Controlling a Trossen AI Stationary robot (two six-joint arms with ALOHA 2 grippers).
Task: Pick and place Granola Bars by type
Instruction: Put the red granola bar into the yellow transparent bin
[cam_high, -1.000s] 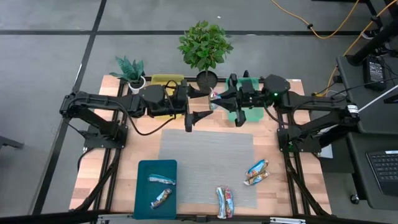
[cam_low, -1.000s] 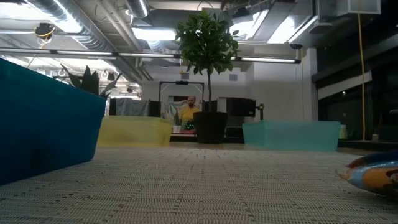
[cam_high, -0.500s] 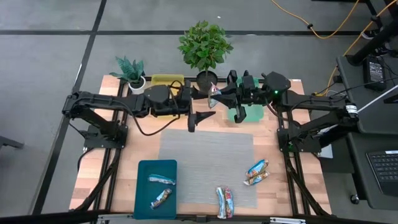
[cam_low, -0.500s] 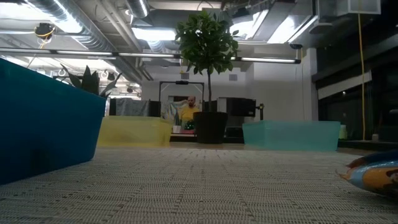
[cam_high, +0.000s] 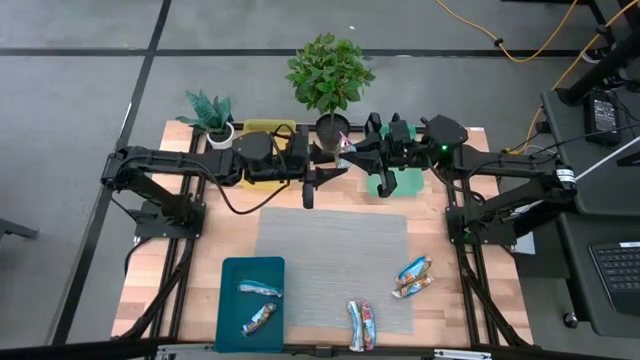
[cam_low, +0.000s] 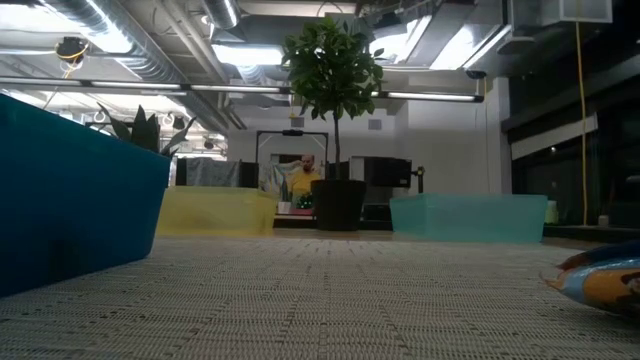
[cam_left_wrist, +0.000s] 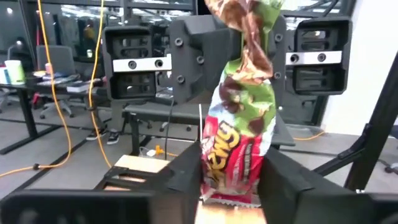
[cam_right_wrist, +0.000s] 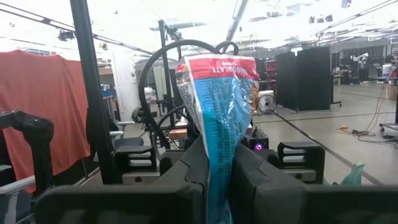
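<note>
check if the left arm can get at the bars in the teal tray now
Probably yes: the left gripper hovers at the back beside the right gripper's held bar, with only bare mat between it and the tray.

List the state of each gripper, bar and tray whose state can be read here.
Green-and-red wrapped granola bar: held in the air.
Right gripper: shut on that bar.
Left gripper: at the same bar, grip unclear.
Dark teal flat tray: holds two wrapped bars.
Front bar pair: loose, side by side on the grey woven mat.
Right bar pair: loose at the mat's right edge.
</note>
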